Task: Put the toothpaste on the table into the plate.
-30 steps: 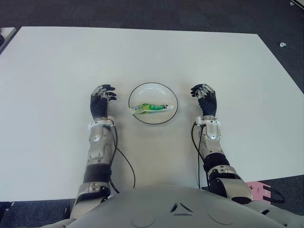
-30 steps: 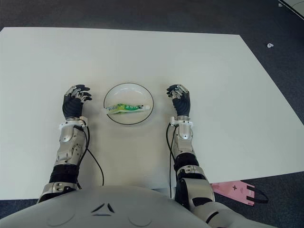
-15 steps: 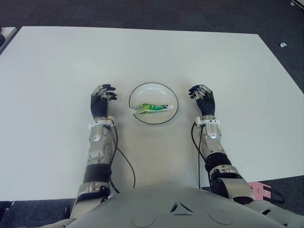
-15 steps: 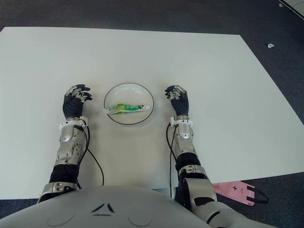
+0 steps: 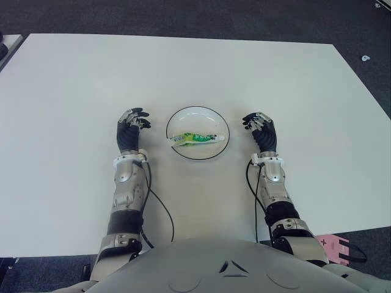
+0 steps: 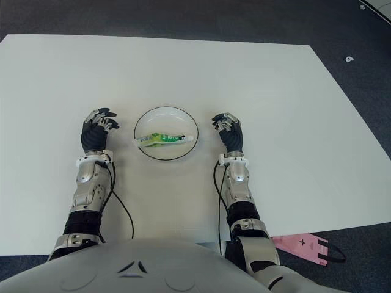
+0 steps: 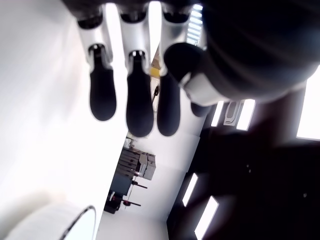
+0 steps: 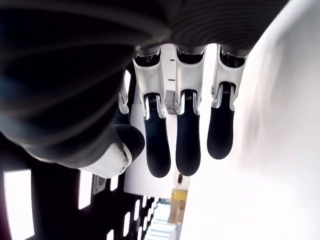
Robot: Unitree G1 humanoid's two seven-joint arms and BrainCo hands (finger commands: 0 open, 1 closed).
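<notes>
A green and white toothpaste tube (image 5: 197,138) lies flat inside the round white plate (image 5: 183,120) with a dark rim, near the middle of the white table (image 5: 183,67). My left hand (image 5: 132,126) shows just left of the plate, fingers relaxed and holding nothing. My right hand (image 5: 259,124) shows just right of the plate, a small gap away, also open with nothing in it. Both wrist views show extended fingers (image 8: 186,145) with nothing between them, and the plate's rim (image 7: 75,216) shows in the left wrist view.
The white table stretches wide on all sides of the plate. A pink tag (image 6: 305,243) lies on the dark floor beyond the table's near right corner. A small white object (image 5: 364,58) sits on the floor at the far right.
My right hand has stayed about where it was beside the plate. The left hand, plate and toothpaste have stayed put.
</notes>
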